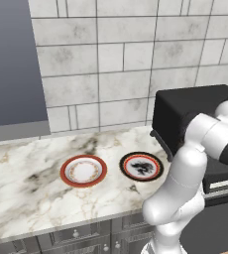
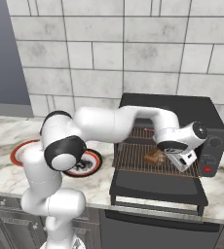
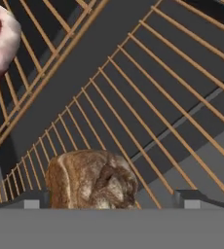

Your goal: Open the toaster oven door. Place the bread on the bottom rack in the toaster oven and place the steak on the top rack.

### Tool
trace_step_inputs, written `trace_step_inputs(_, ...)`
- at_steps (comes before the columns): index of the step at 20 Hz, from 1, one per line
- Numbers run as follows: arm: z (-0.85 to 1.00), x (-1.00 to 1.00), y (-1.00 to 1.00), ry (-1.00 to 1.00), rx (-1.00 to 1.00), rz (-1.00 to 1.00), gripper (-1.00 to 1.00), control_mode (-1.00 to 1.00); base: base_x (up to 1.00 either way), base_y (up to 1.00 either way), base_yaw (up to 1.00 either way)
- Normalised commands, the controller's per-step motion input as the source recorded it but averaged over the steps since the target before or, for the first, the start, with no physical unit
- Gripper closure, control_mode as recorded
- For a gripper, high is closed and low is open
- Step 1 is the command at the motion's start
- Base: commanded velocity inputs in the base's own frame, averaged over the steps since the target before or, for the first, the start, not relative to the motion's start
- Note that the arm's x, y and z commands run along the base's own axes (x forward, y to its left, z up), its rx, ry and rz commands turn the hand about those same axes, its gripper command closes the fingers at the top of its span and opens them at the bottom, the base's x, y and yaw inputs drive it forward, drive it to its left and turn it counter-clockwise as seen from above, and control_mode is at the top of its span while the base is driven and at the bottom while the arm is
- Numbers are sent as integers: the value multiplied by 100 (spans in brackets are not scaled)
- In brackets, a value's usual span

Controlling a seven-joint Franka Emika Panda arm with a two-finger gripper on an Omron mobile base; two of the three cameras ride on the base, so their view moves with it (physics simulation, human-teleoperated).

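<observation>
From the left base view, the toaster oven (image 1: 195, 111) stands at the right end of the marble desk (image 1: 31, 183), with the white arm rising in front of it. Two plates lie on the desk, a red-rimmed plate (image 1: 83, 170) to the left and a dark-rimmed plate (image 1: 141, 165) nearer the oven; neither carries food.

From the right base view, the toaster oven door (image 2: 155, 187) hangs fully down and flat. The end effector (image 2: 182, 158) sits at the mouth of the oven just over the bottom rack (image 2: 133, 158), and the bread (image 2: 154, 157) rests on that rack right beside it. The top rack (image 2: 143, 132) shows as a strip of wire above.

From the hand view, the bread (image 3: 92, 180) lies on the wire grid between the two dark fingertips (image 3: 194, 197), which stand wide apart and clear of the crust: released, holding nothing. The steak (image 3: 1, 46) lies on the upper shelf.

The bread looks light and fairly stiff with a rough crust, but crushable; its two flat sides would be the place to pinch. The steak looks soft, floppy and probably slick, best taken across its thick middle. Both foods seem placed as asked.
</observation>
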Motion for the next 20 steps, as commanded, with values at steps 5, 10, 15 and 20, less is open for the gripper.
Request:
trace_step_inputs(5,27,-27,-34,-1,0,0,-100,-100,0,0,0)
trace_step_inputs(10,3,-63,11,-15,-6,7,-100,-100,0,0,0)
trace_step_inputs(15,-3,-29,36,-14,-16,11,-100,-100,0,0,0)
trace_step_inputs(20,-1,-2,53,-4,-29,17,-100,-100,0,0,0)
